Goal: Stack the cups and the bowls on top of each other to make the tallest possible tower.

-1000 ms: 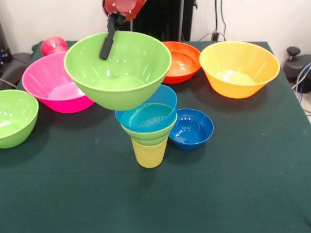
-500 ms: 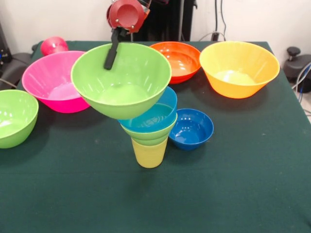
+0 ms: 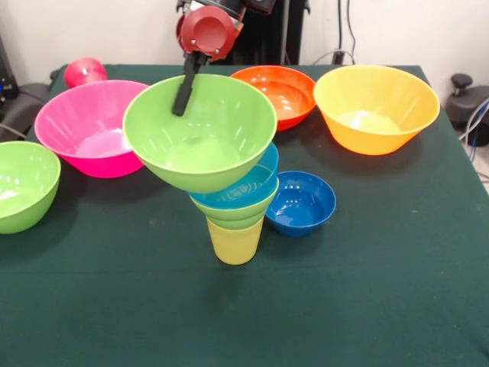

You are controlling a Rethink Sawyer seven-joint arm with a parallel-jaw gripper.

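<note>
Green bowl (image 3: 200, 131) lowered onto tower (image 3: 235, 206), hiding blue bowl; claw (image 3: 184, 95) grips rim.

Lab: robot arm (image 3: 208, 30), cables (image 3: 345, 30).

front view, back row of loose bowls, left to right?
pink bowl → orange-red bowl → yellow-orange bowl. The lime green bowl held by the gripper overlaps that row, so it's left out.

- Tower (image 3: 235, 222) stands at table (image 3: 367, 306) centre; large bowl (image 3: 200, 130) sits tilted on top, offset left;
- Small bowl (image 3: 301, 202) just right of tower;
- Three bowls behind; one bowl (image 3: 24, 183) at left edge.
</note>
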